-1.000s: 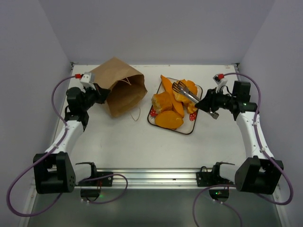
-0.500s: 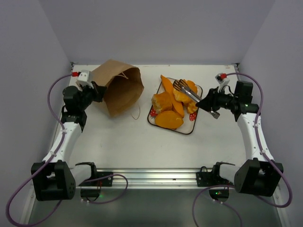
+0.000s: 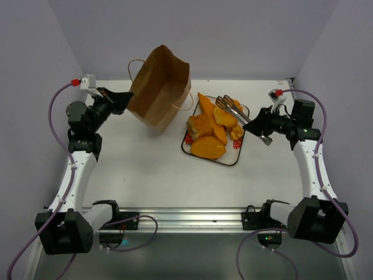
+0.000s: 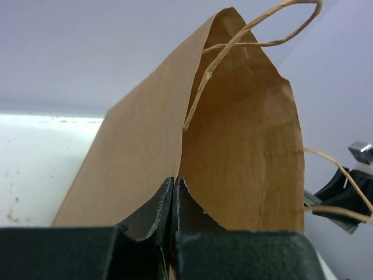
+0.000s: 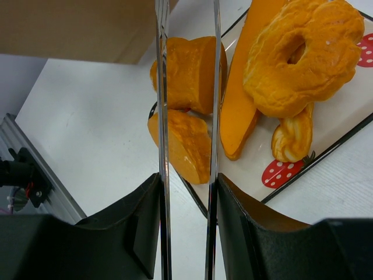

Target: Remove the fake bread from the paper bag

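Stock entry, bread removal, for your check.

- Paper bag [image 3: 160,87]: left of centre, toward the back of the tabletop [image 3: 175,181]. It is tilted and looks raised off the surface, with its string handles hanging loose.
- Left pincer [image 3: 122,100]: closed tight on a fold of the bag's paper. The wrist view shows its fingers [image 4: 157,213] pressed together on the brown sheet.
- Fake bread [image 3: 210,125]: piled on the strawberry-print tray [image 3: 235,153] at mid-table, just right of the bag and apart from it. You can count a long pointed piece, wedge-cut loaves, a small roll and the ring-shaped piece [image 5: 303,52].
- Right pincer [image 3: 256,125]: gripping metal tongs [image 3: 228,108], whose tips reach over the far side of the pile. Neither blade has a piece caught in it.
- Status: judged nearly complete, since every piece you can see is out of the bag.
- Outstanding: the bag's interior is visible in the top view, and you can see no piece inside. Set the bag down.
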You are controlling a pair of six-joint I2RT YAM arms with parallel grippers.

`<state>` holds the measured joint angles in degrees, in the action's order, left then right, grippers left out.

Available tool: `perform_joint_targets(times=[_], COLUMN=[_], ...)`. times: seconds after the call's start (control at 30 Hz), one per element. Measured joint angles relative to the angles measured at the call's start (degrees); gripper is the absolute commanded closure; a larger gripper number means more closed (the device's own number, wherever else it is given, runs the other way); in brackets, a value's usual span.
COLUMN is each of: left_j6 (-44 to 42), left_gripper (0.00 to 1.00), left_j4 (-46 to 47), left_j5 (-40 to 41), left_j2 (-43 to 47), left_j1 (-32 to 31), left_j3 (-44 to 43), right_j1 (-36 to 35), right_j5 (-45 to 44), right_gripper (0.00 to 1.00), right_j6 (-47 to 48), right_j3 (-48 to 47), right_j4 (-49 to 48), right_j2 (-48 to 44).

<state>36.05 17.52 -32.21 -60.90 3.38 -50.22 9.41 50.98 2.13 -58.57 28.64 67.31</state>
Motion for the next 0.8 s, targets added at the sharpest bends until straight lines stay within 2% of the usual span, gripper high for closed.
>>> perform_joint_targets(times=[0.23, 0.63, 0.67, 0.8], left_j6=[7.8, 7.8, 7.8, 8.0], left_gripper=[0.97, 0.92, 0.82, 0.66], left_j4=[0.9, 0.4, 0.5, 1.0], left_j5=[0.6, 0.4, 0.4, 0.2], left_j2=[-3.8, -14.2, -14.6, -14.8], left_j1=[1.2, 2.6, 2.6, 2.6], left_j3=[3.1, -2.6, -3.0, -3.2], right_j1=[0.7, 1.3, 1.4, 1.8], right_j5=[0.9, 1.2, 1.2, 1.3], right_gripper=[0.57, 0.57, 0.57, 0.57], right_j6=[-0.2, -0.6, -0.7, -0.7], right_j3=[0.0, 0.1, 0.1, 0.4], right_j4=[0.0, -0.4, -0.4, -0.5], right_j2=[-0.8, -1.1, -1.1, -1.1])
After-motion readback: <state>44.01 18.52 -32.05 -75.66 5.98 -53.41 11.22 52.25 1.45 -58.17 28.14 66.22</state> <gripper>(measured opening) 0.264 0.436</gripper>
